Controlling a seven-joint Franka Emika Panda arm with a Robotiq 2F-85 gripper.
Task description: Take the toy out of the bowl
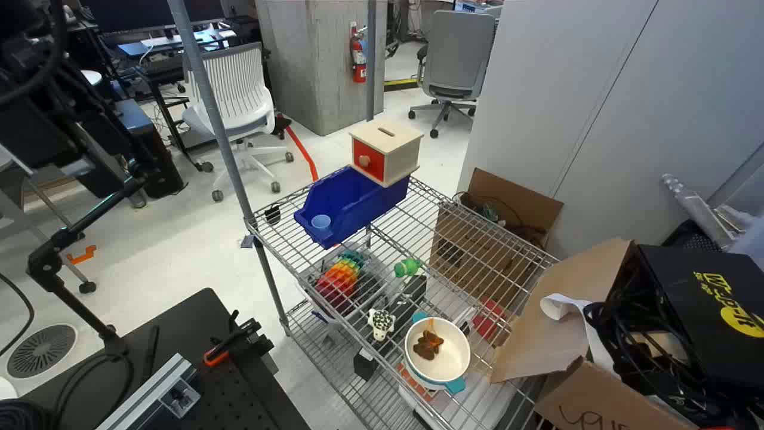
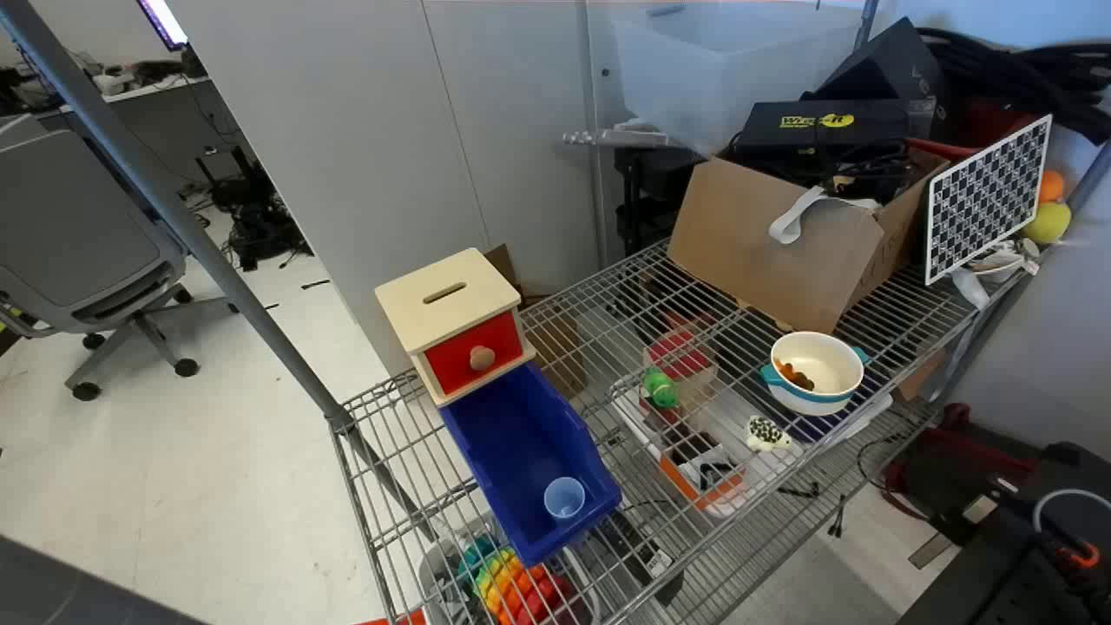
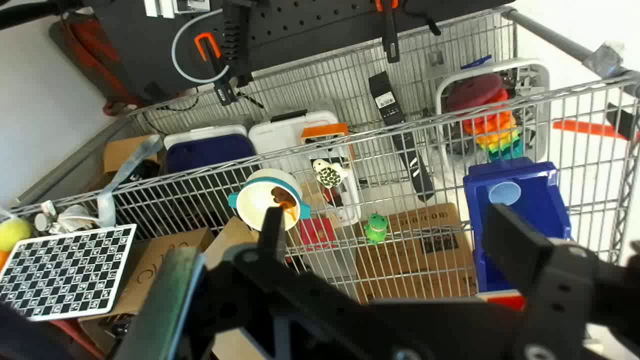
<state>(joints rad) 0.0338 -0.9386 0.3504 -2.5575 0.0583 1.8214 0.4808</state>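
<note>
In an exterior view: toy (image 1: pixel 428 346), a brown lump with an orange part, lies inside the bowl (image 1: pixel 455 353), off to one side, orange end toward a handle. Bowl cream within, teal handles, upright on the wire tabletop (image 1: pixel 412 221). Turtle (image 1: pixel 381 323), white with a spotted shell, just beside the bowl. Frog (image 1: pixel 407 267), green, farther off, between bowl and bin (image 1: pixel 382 206). Bin is blue; cup (image 1: pixel 321 223), pale blue, sits in it near the low end. Drawer box (image 1: pixel 387 152), pale wood with a red front, at the bin's opposite end; cannot tell whether it rests on the rim.

Wrist view: tool (image 3: pixel 384 220) released, its two fingers (image 3: pixel 515 245) spread wide. Frog and wires show through the gap. One fingertip overlaps the bowl's rim along the line of sight. Toy visible in the bowl, brown part near the wall. Rainbow piece (image 3: pixel 492 120) seen through the wires, in a tub (image 3: pixel 544 107) below tabletop level.

In an exterior view: board (image 2: pixel 989 200), black-and-white checkered, stands tilted beside the carton (image 2: pixel 764 252), which holds black boxes and cables. Bowl near the carton; contact unclear. Toy in the bowl, against the wall by a teal handle.
</note>
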